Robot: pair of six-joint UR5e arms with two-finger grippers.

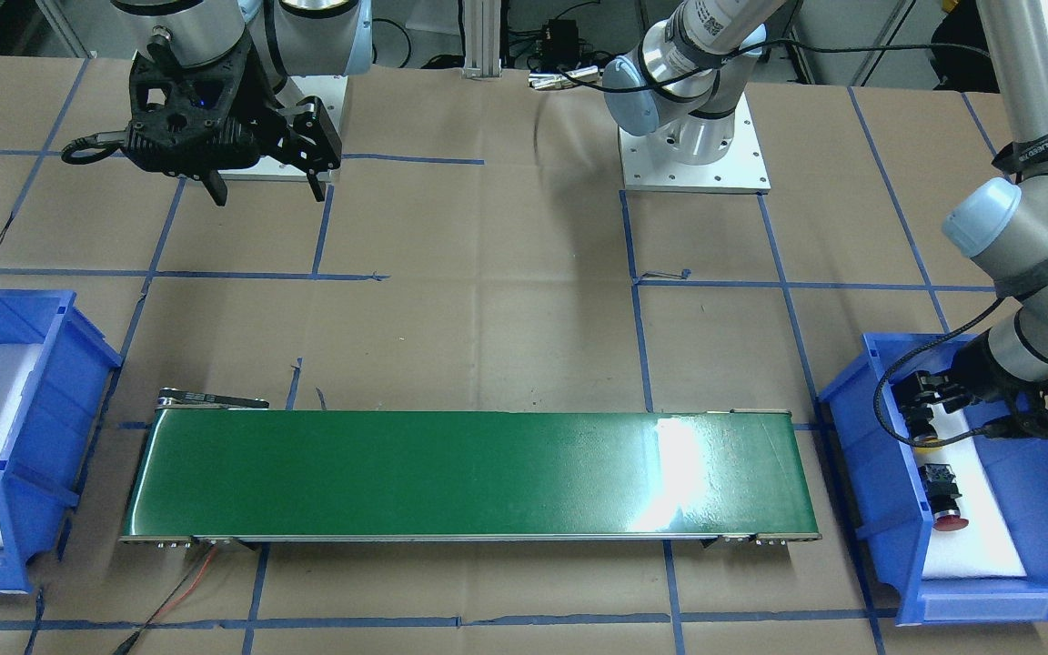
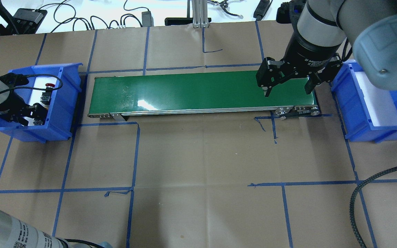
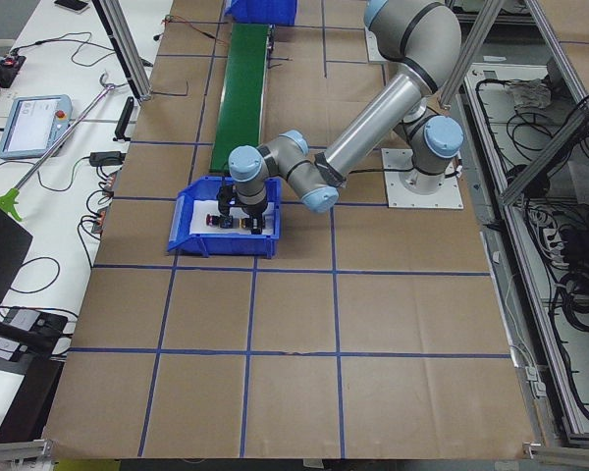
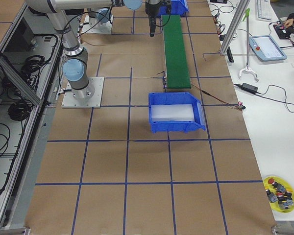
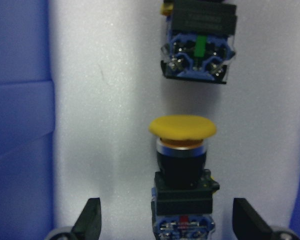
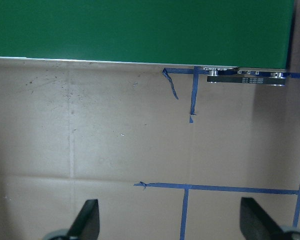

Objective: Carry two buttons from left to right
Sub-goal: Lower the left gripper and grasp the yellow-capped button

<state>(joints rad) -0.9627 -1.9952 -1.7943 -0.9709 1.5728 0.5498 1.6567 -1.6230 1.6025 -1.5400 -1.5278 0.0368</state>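
The yellow-capped button (image 5: 182, 127) lies on white foam in the left blue bin (image 2: 64, 103), its block toward my left gripper. The left gripper (image 5: 168, 215) is open low in the bin. Its fingers stand on either side of the button's block without touching it. The front-facing view shows the left gripper (image 1: 929, 409) over the yellow cap (image 1: 926, 440). The red-capped button (image 1: 944, 500) lies further along the same bin; it also shows in the overhead view (image 2: 48, 90). My right gripper (image 2: 289, 92) is open and empty above the table beside the green belt.
A green conveyor belt (image 2: 202, 91) runs between the left bin and the right blue bin (image 2: 367, 113), which has white foam inside. Brown paper with blue tape lines covers the table. A black cable (image 2: 357, 203) lies at the near right.
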